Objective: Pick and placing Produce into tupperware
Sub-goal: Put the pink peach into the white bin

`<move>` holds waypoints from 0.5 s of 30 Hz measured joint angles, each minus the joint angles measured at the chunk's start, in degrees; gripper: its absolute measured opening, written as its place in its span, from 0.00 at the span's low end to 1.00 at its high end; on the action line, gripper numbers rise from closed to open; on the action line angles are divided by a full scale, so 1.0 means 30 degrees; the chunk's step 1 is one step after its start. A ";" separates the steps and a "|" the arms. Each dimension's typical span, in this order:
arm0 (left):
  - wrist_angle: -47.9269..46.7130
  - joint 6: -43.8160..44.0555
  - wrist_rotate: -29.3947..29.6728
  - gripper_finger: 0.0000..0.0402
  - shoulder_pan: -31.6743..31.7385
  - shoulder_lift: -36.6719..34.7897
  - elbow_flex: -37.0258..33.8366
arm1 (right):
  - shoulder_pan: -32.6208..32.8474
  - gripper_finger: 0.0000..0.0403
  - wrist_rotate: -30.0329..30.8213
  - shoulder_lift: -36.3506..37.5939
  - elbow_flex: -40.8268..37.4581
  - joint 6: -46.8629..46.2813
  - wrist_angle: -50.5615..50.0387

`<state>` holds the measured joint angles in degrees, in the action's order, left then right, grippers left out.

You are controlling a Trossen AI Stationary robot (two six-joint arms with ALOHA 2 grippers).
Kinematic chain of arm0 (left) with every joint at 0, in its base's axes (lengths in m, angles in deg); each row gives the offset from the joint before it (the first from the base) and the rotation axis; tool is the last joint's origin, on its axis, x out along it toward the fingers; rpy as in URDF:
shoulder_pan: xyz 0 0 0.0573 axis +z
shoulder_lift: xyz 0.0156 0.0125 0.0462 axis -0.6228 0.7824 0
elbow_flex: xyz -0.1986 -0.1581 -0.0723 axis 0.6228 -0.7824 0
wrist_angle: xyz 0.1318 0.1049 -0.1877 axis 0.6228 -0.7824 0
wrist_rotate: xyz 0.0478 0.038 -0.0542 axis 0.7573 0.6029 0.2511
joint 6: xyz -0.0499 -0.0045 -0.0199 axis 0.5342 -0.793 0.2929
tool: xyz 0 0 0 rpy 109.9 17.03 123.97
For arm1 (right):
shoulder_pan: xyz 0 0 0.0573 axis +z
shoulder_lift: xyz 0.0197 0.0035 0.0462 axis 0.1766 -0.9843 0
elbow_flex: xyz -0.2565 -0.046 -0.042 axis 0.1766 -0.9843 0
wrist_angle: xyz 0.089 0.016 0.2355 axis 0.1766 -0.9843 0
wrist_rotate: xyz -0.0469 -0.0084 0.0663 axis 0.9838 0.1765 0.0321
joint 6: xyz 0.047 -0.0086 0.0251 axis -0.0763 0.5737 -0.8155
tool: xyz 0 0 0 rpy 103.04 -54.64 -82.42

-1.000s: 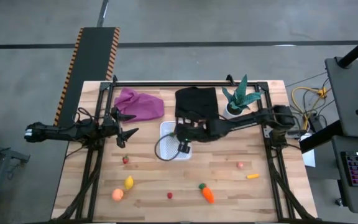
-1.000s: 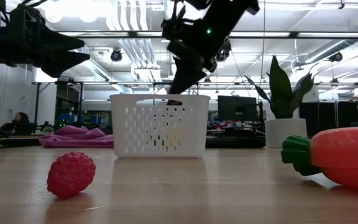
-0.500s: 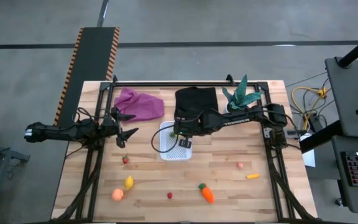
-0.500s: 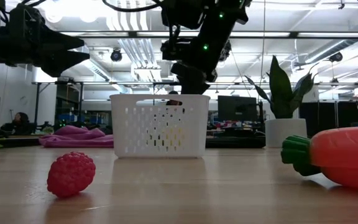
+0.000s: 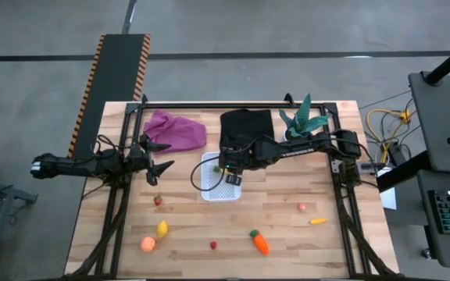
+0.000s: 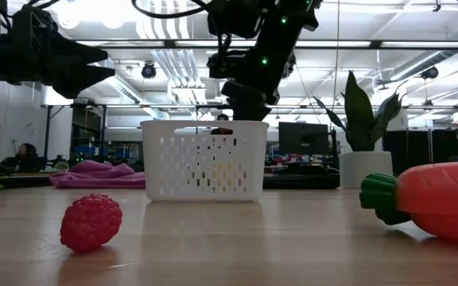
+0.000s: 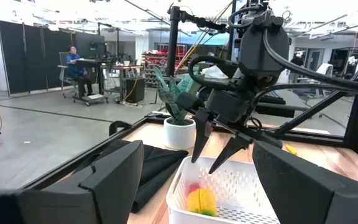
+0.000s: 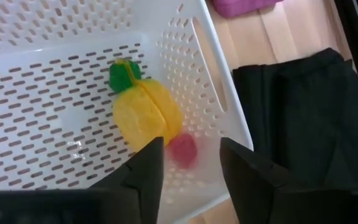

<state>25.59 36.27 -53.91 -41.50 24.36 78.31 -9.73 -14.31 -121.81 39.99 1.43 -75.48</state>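
The tupperware point(image 5: 221, 178) is a white perforated tub near the middle of the table. It holds a yellow lemon point(image 8: 145, 115) with a green leaf and a small red berry point(image 8: 183, 150). My right gripper point(image 8: 191, 163) hovers open just above the tub's far part point(image 7: 207, 163), empty. My left gripper point(image 5: 162, 166) waits open above the table's left side, also empty. On the wood lie a strawberry point(image 5: 158, 200), a lemon point(image 5: 162, 229), a peach point(image 5: 148, 243), a small red berry point(image 5: 213, 245) and a carrot point(image 5: 259, 242).
A black cloth point(image 5: 247, 129) and a purple cloth point(image 5: 176, 130) lie at the far edge, with a potted plant point(image 5: 303, 125) to their right. Two small pieces point(image 5: 302, 207) point(image 5: 317, 221) sit on the right side. A raspberry point(image 6: 91, 222) lies near the low camera.
My right gripper has come down toward the tub and drawn back from its near part toward its far part. It is still moving. The tub and the produce have not moved.
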 joint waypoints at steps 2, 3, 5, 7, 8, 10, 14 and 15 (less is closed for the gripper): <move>-0.0003 0.0000 0.0000 0.72 0.0005 0.0007 0.0000 | 0.0012 0.41 -0.0129 0.0243 -0.0012 -0.0254 -0.0528; -0.0005 0.0000 0.0000 0.72 -0.0002 0.0007 0.0000 | 0.0102 0.42 -0.0198 0.0483 -0.0020 -0.0344 -0.1009; -0.0022 0.0000 0.0000 0.72 0.0005 0.0000 0.0000 | 0.0356 0.44 -0.0338 0.1317 -0.0024 -0.0825 -0.2210; -0.0032 0.0007 -0.0001 0.72 -0.0001 0.0050 0.0000 | 0.0711 0.46 -0.0597 0.2304 -0.0016 -0.1567 -0.3689; -0.0136 0.0009 -0.0005 0.72 0.0003 0.0058 0.0000 | 0.0903 0.47 -0.0962 0.2812 -0.0016 -0.2033 -0.4750; -0.0231 0.0018 -0.0007 0.72 -0.0002 0.0062 0.0000 | 0.1334 0.49 -0.1705 0.3694 -0.0155 -0.2874 -0.6354; -0.0328 0.0022 -0.0007 0.72 -0.0002 0.0079 0.0000 | 0.2513 0.54 -0.2496 0.5547 -0.0922 -0.5208 -0.8503; -0.0319 0.0022 -0.0007 0.72 -0.0002 0.0066 0.0000 | 0.2907 0.56 -0.2518 0.5978 -0.1267 -0.5840 -0.8823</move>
<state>24.63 36.34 -53.93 -41.51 24.56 78.31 -1.01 -21.86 -103.88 36.19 -16.09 -101.95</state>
